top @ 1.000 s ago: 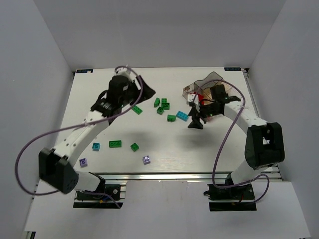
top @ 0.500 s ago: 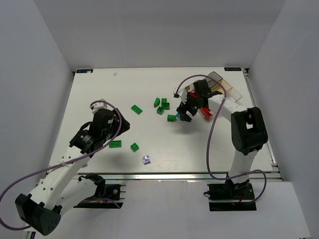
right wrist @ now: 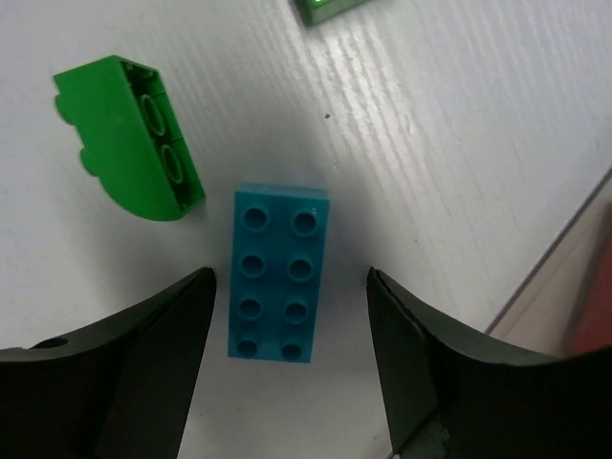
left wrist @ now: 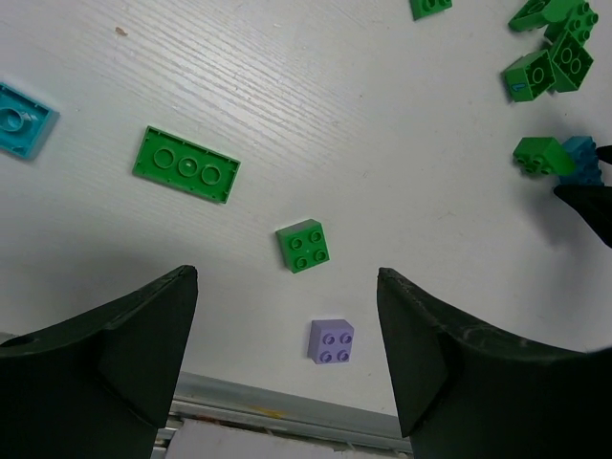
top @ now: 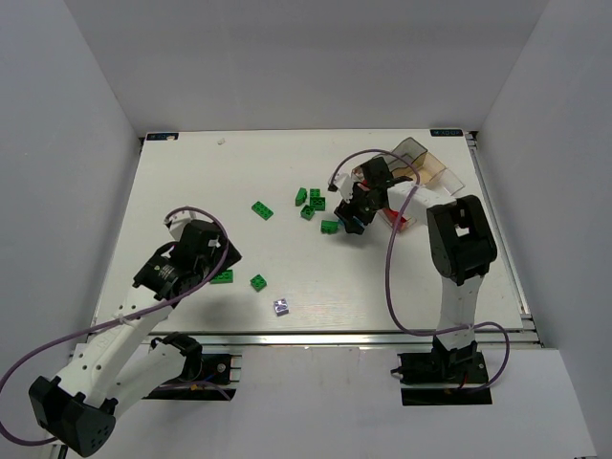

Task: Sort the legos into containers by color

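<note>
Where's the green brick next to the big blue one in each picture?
Top external: the green brick is near the middle.
Left wrist: far right, upper part.
Right wrist: upper left, lying on its side.
Shared landmark: the blue brick right beside it.

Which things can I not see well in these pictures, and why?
Top view: the right arm covers part of the tray; its contents cannot be told.
Top view: the right gripper mostly hides the blue brick.
Left wrist view: the left edge cuts off a light blue plate.
Right wrist view: the top edge cuts off a green brick.
</note>
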Motion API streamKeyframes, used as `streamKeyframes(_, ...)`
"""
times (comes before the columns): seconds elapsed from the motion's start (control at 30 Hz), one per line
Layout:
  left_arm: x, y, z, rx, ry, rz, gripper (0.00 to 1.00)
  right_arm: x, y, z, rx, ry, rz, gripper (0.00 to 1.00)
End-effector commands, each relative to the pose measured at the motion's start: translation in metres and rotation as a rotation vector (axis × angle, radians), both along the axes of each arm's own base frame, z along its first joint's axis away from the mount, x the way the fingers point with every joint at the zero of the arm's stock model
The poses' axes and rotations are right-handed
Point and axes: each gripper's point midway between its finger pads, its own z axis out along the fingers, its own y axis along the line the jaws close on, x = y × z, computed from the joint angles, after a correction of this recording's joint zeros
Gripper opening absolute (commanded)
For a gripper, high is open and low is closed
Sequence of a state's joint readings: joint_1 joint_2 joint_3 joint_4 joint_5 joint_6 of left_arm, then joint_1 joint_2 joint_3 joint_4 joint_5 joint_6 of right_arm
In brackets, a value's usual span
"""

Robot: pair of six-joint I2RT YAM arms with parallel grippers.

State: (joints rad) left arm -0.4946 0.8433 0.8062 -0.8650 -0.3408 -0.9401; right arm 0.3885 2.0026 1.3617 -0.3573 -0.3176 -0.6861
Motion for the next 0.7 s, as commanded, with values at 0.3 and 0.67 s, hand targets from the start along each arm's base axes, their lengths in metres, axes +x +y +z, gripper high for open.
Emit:
streamKeyframes(0.3,-0.016,0.022,-0.014,0.016,0.025,0.124,0.87,0.011,0.007,0.038,0.064,-0.078,0.024,0.1)
streamKeyframes(0.67,-0.018,0.021,-0.021,0.003,0.034,0.133,0.87,0.081,-0.06,0.173,0.291,-0.171,-0.308,0.0)
